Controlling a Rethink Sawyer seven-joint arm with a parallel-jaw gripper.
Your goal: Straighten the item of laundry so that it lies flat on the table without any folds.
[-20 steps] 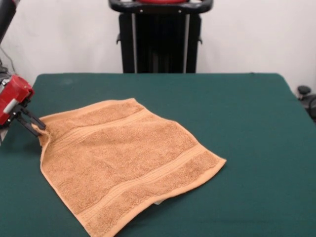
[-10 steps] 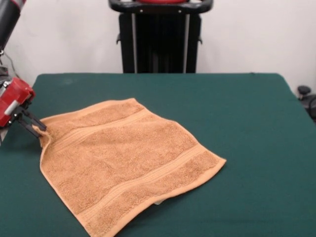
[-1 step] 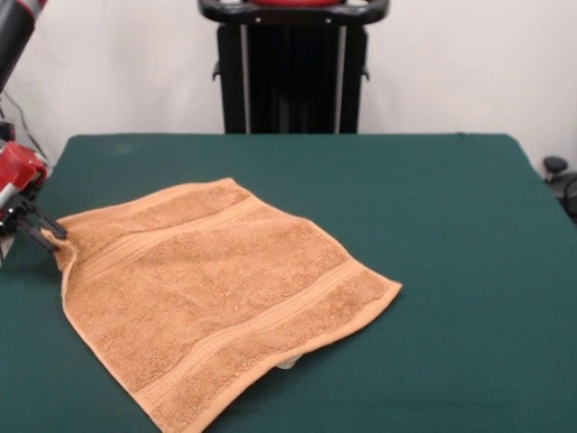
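An orange-tan towel [image 3: 216,298] lies spread on the dark green table [image 3: 451,225], filling the lower left of the frame, turned like a diamond. Two woven bands cross it, and a small white tag [image 3: 288,363] peeks out under its lower edge. No containers appear in the scene. At the left edge, the gripper [image 3: 56,234] has its black fingers pinched together on the towel's left corner, which is drawn up slightly into a peak.
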